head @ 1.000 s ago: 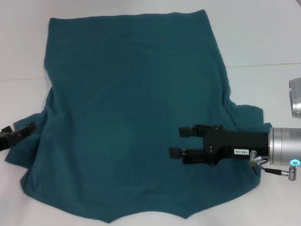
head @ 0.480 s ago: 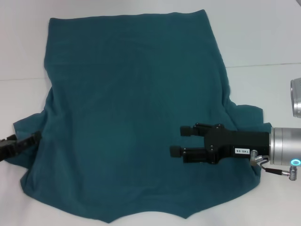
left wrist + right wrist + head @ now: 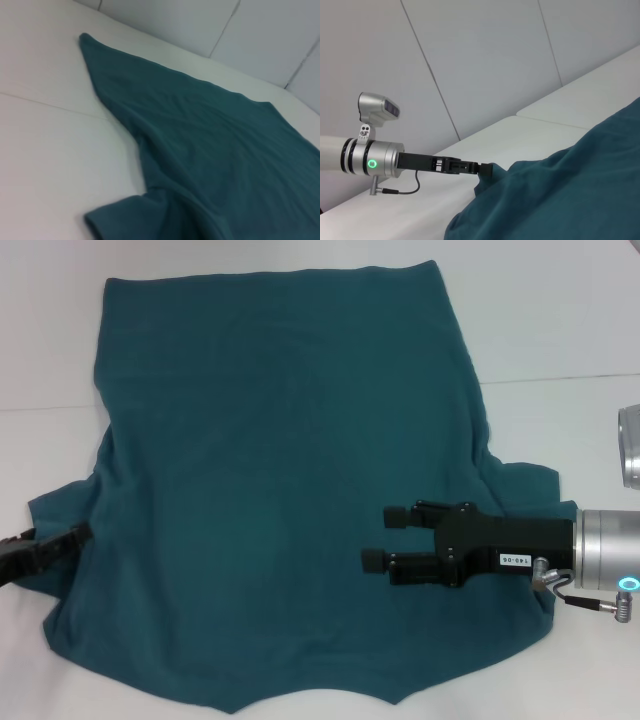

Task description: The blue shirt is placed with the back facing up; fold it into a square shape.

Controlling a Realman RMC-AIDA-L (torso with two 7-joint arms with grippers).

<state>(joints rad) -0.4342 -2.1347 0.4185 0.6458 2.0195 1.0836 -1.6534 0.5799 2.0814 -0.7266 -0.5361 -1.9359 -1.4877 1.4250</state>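
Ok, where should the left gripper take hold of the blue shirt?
Probably the left sleeve of the blue shirt, coming in low from the robot's left. It sticks out flat on the table past the body panel, and the left gripper is already at its edge.

The right hand (image 3: 388,537) is matte black with two blocky fingers and a small white label behind them. Its wrist is a silver cylinder with a glowing cyan ring and a thin looping cable. The left hand (image 3: 60,541) is black too.
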